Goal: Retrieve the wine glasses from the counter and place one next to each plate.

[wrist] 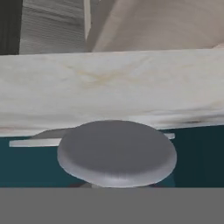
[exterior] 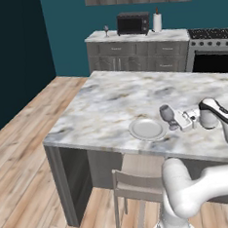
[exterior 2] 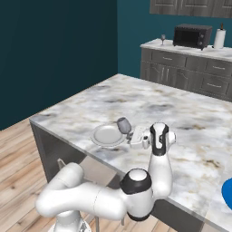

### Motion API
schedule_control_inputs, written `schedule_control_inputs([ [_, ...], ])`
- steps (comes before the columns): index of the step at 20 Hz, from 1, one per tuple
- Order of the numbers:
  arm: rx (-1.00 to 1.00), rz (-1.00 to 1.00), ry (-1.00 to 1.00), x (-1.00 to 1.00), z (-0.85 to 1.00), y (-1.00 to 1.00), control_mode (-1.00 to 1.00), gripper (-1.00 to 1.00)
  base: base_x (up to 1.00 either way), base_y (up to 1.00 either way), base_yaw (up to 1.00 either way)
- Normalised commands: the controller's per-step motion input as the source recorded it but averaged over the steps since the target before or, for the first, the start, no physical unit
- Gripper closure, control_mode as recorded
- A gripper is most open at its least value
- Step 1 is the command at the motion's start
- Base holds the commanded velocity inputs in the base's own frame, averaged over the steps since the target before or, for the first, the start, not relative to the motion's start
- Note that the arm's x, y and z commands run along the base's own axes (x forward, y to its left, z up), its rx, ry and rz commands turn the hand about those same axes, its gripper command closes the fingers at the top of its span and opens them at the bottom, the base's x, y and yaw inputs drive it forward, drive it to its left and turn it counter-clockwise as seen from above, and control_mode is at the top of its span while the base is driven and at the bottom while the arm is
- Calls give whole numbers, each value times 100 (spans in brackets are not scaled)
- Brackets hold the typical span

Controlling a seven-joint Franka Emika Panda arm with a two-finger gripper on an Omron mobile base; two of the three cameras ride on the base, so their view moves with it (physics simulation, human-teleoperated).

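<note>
While the white arm (exterior 2: 90, 199) reaches low over the long marbled island (exterior: 114, 99), its pincer (exterior: 178, 122) is pinched on a wine glass (exterior: 167, 113), held sideways just beside the pale plate (exterior: 147, 128) near the island's front edge. The glass looks tipped, its bowl toward the plate and its round foot (wrist: 117, 152) facing the hand camera, but whether any part touches the marble cannot be told. The blue plate (exterior 2: 227, 194) lies well apart, at the island's far right. Against the back wall, the short counter (exterior: 128, 35) carries a microwave (exterior: 133, 23), a paper towel roll (exterior: 157, 21) and the second wine glass (exterior: 106, 30), standing upright at its left end. By the look of them, the glasses are light, stiff and easily broken, smooth enough to slip, and top-heavy on a narrow foot. The thin stem appears the surest place to take hold, with a gentle squeeze, setting each one down upright on its foot.
</note>
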Motion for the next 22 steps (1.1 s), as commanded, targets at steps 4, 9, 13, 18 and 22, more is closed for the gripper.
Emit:
schedule_control_inputs([
  [4, 0, 0, 1, 41, -42, 0, -100, 100, 0, 0, 0],
  [9, 1, 0, 0, 13, -36, -32, -100, 100, 0, 0, 0],
  [13, 6, 7, -3, -18, -29, -67, -100, 100, 0, 0, 0],
  [18, 1, 10, -7, -25, -32, -30, -100, 100, 0, 0, 0],
  [22, 0, 6, -11, -20, -4, -3, -100, 100, 0, 0, 0],
])
